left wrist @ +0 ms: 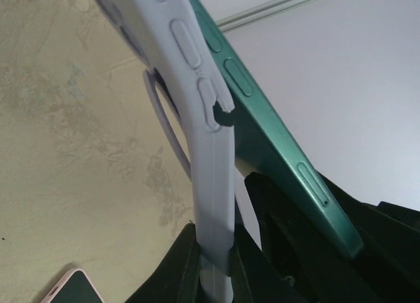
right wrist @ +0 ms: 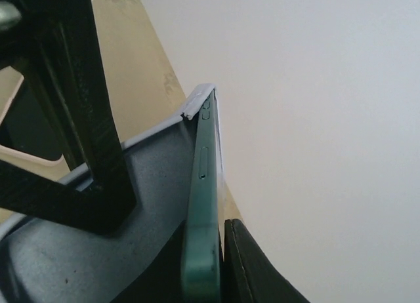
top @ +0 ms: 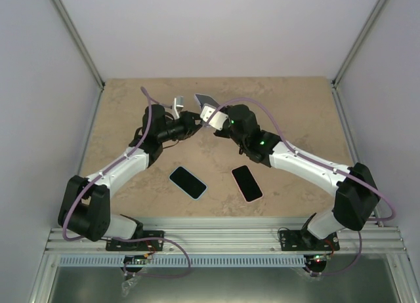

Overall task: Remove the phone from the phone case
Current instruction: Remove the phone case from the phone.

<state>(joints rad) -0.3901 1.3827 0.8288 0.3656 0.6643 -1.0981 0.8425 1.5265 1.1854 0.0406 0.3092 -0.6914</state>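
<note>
Both grippers hold the phone and its case in the air above the back middle of the table. The phone case (top: 211, 113) is lavender with a ring on its back. My left gripper (left wrist: 215, 250) is shut on the edge of the case (left wrist: 213, 185). The phone (left wrist: 275, 139) is dark green and leans out of the case, still caught at the top corner. My right gripper (right wrist: 220, 263) is shut on the phone (right wrist: 202, 237), one finger on each face. The grey inside of the case (right wrist: 144, 204) lies open beside it. From above, the two grippers meet, left gripper (top: 190, 124) and right gripper (top: 222, 119).
Two other phones lie screen-up on the beige table (top: 295, 106): one in a light blue case (top: 188, 182), one in a pale case (top: 247, 183). White walls and metal posts enclose the table on three sides.
</note>
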